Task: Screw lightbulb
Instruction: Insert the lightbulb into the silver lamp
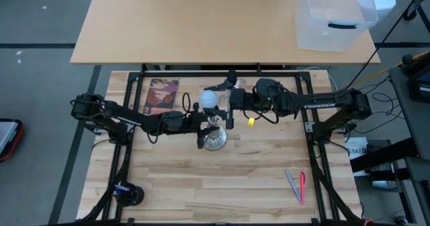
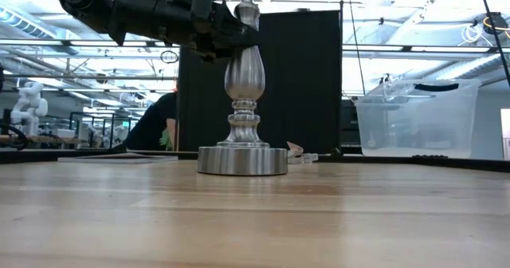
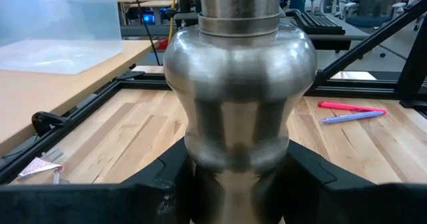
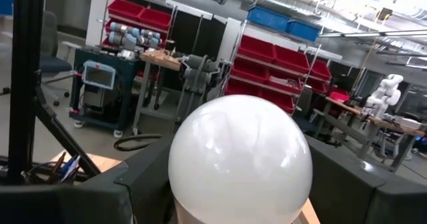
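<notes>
Wooden table (image 1: 201, 179) underneath, with both arms stretched in toward its middle. Silver stand (image 2: 242, 108) upright on a round base, its bulging post clamped between the fingers of the left gripper (image 1: 201, 124), closed partway around it. White lightbulb (image 1: 210, 99) gripped by the right gripper (image 1: 225, 101), fingers spread wide around the globe, on top of the stand, at its socket. Bulb's long axis hard to read; base hidden. Right arm clearly the nearer one for the screwing, left merely steadying. Probably only needs turning in the socket now.
</notes>
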{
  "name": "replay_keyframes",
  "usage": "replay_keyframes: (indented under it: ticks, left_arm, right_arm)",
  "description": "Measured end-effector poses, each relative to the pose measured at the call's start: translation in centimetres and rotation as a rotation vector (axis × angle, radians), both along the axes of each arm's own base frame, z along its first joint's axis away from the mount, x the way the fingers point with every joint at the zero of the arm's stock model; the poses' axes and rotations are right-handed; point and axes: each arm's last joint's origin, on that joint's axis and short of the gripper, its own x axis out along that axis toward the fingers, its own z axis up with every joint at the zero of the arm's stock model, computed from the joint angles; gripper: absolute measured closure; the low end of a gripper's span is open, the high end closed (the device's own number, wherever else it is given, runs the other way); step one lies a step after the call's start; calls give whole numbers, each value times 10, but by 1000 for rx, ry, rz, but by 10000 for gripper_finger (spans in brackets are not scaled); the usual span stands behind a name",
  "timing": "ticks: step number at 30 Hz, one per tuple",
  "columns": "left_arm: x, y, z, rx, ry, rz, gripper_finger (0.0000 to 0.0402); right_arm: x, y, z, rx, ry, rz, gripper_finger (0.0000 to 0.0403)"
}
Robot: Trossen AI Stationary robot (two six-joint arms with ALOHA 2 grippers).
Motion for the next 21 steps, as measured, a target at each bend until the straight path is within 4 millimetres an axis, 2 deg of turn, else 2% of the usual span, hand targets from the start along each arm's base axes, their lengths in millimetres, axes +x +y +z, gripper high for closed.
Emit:
replay_keyframes:
  ticks: [13,21]
  left_arm:
    - [0,0,0,0,0,0,243]
    - [0,0,0,0,0,0,243]
  right_arm:
    - [0,-2,-10,65,-11,-2,124]
    - [0,4,-13,95,14,-43,124]
